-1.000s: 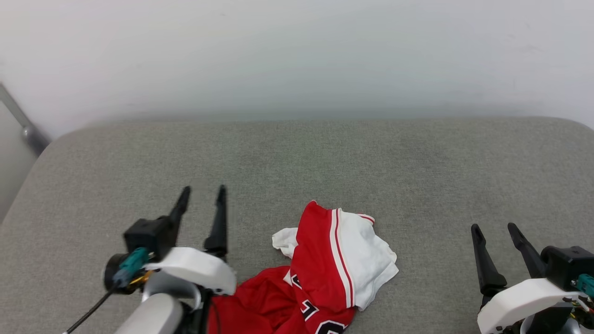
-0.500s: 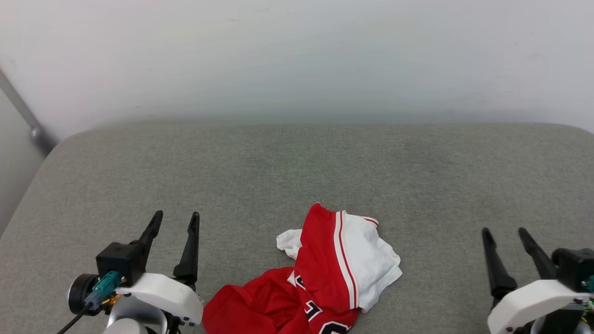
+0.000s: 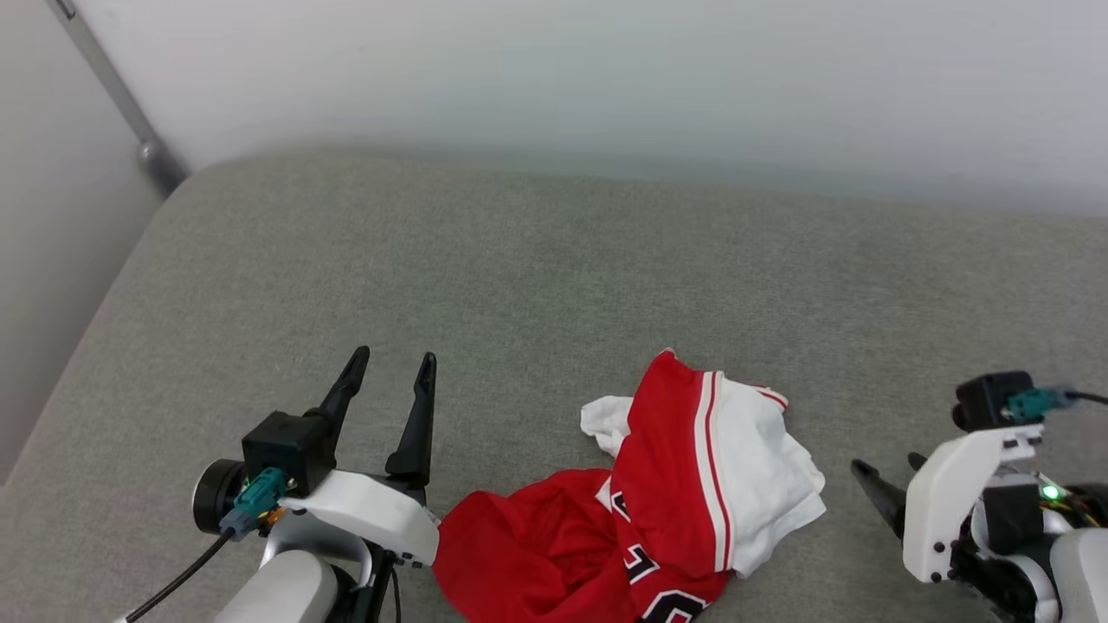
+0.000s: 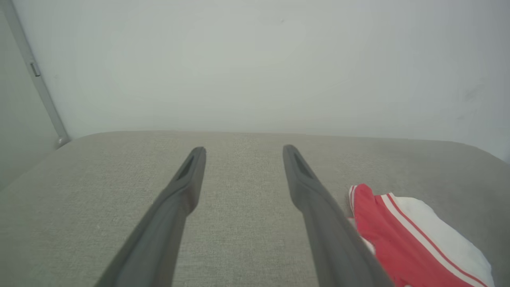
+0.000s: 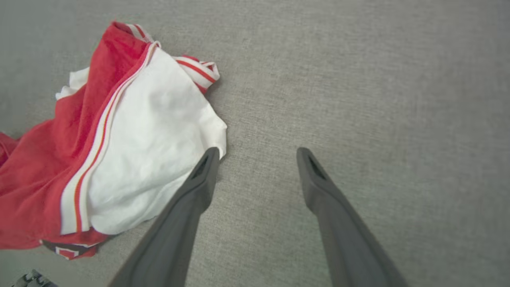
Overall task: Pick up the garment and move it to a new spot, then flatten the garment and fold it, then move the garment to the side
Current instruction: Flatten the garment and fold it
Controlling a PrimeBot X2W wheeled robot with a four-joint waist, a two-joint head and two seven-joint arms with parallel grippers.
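So your garment (image 3: 675, 484) is lying crumpled by the front edge of the grey cushion (image 3: 554, 260), roughly midway along it, with the red body bunched up, a white sleeve flopped on top and a bit of black lettering peeking out. Your left gripper (image 3: 393, 356) sits just left of it, well above the cushion, pointing at the back edge with its fingers spread wide and nothing between them. Your right gripper (image 3: 885, 465) is on the other side, tipped down at the cushion, spread and empty too, one fingertip right by the sleeve's edge.

left claw (image 3: 393, 356), right claw (image 5: 257, 151): both splayed, empty
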